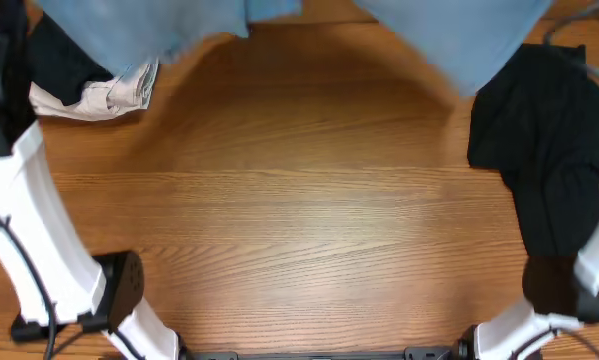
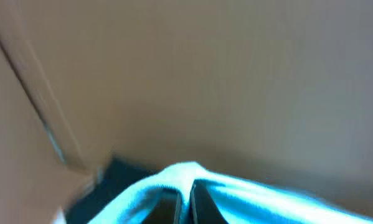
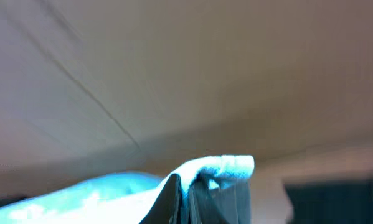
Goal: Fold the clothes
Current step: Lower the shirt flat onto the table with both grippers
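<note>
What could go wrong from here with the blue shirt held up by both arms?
One: the left tool and right tool each pinch only a small fold of the light-blue T-shirt, so it might slip free. Two: the shirt hangs close to the black garment on the right and the beige garment on the left; lowered carelessly, it could land on them or drag them instead of lying flat on the table.

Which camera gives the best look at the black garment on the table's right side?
Overhead: the black garment lies crumpled on the table, almost wholly visible. Both wrist views show only blurred dark patches low down, which I cannot identify.
</note>
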You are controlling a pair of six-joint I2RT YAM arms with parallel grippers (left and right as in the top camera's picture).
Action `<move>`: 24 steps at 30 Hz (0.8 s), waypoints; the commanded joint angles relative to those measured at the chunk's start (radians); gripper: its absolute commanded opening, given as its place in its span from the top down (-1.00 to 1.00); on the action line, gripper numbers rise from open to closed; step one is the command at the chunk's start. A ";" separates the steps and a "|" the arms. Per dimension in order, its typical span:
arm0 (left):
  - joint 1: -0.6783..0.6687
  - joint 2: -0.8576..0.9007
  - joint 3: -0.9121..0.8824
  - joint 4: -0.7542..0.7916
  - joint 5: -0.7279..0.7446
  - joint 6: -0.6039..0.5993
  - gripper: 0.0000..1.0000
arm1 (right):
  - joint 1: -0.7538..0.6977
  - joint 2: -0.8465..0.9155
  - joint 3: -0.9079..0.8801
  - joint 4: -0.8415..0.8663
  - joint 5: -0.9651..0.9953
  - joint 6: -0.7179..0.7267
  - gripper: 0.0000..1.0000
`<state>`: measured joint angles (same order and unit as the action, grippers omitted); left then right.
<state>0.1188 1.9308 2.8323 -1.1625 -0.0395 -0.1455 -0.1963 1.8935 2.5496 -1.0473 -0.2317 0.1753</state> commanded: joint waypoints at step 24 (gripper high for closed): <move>-0.022 0.035 -0.322 -0.527 0.151 0.034 0.92 | -0.004 -0.047 -0.055 -0.646 -0.051 -0.068 0.92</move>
<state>0.1120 2.1021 2.6575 -1.6806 0.1768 -0.1337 -0.1963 1.9709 2.5118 -1.6894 -0.3264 0.1150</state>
